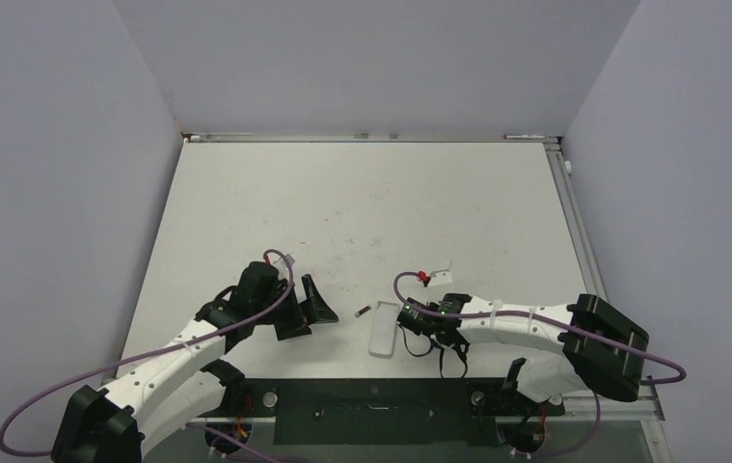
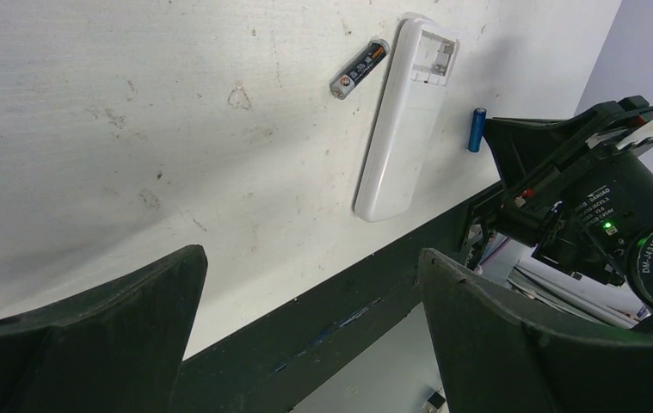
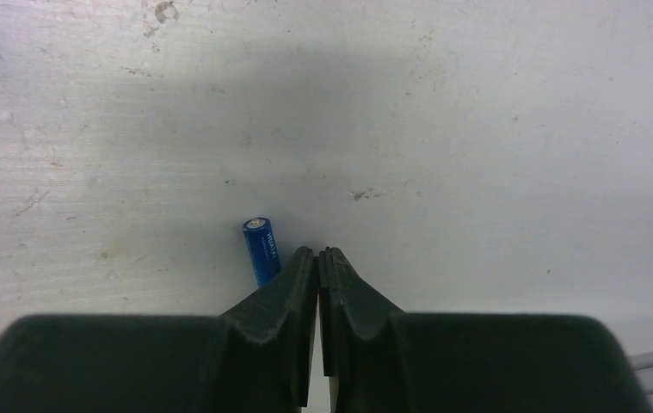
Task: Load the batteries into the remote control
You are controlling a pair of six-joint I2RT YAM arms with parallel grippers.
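Observation:
The remote control (image 1: 384,333) lies white back up near the table's front edge, its battery compartment (image 2: 434,53) open and empty. Just left of its far end is the dark battery (image 1: 363,311), also plain in the left wrist view (image 2: 360,69). On the remote's other side the blue battery (image 3: 261,249) lies on the table. My right gripper (image 3: 318,254) is shut with nothing between its fingers, its tips right beside that blue battery (image 2: 477,129). My left gripper (image 1: 311,311) hangs wide open and empty, left of the dark battery.
A small white camera mount (image 1: 442,269) with a red bit (image 1: 424,278) beside it is fixed to the right gripper. The dark rail (image 1: 371,400) runs along the table's near edge, close to the remote. Grey walls enclose the table.

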